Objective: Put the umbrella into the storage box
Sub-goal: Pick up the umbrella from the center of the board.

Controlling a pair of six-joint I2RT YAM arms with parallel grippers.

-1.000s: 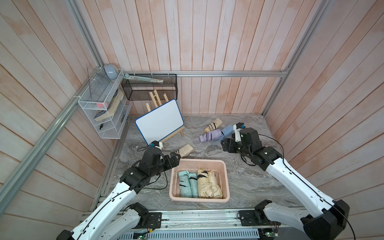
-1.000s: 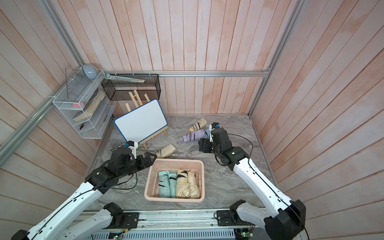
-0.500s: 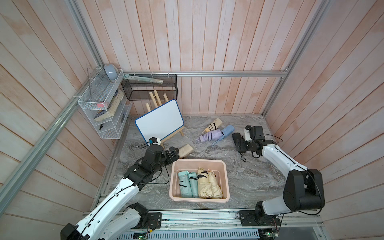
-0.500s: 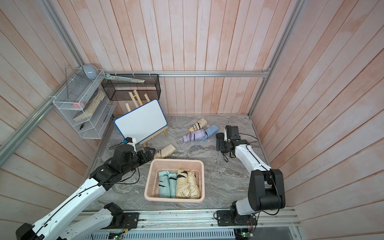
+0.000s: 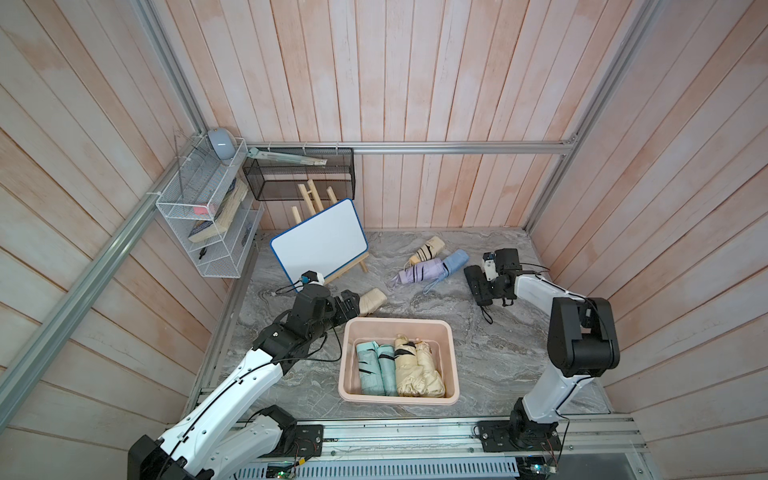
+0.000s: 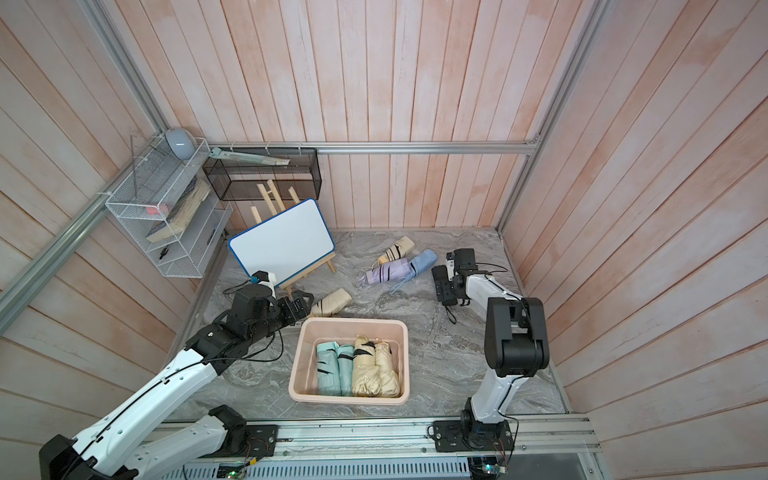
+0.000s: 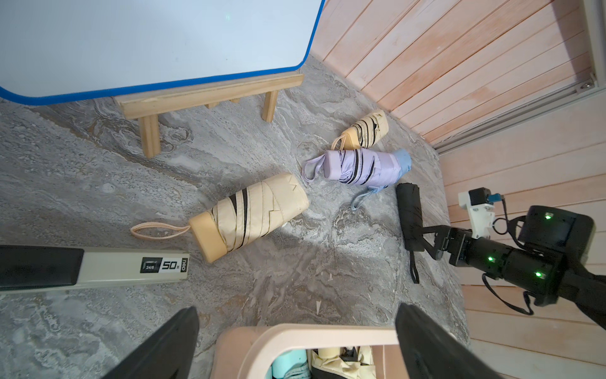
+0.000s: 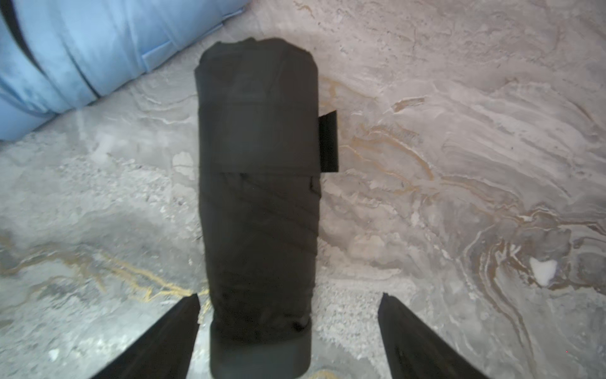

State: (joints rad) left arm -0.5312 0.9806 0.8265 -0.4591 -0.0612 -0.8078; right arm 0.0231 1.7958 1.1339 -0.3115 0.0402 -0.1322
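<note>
Straddling black umbrella (image 5: 473, 277) mid-right of frame, r. hand (image 8: 289, 295) released; l. hand (image 7: 295, 306) released near storage box (image 5: 397, 322).

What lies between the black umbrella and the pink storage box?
Bare marble tabletop, in both top views. The wrist strap of the black umbrella stops short of the storage box.
</note>
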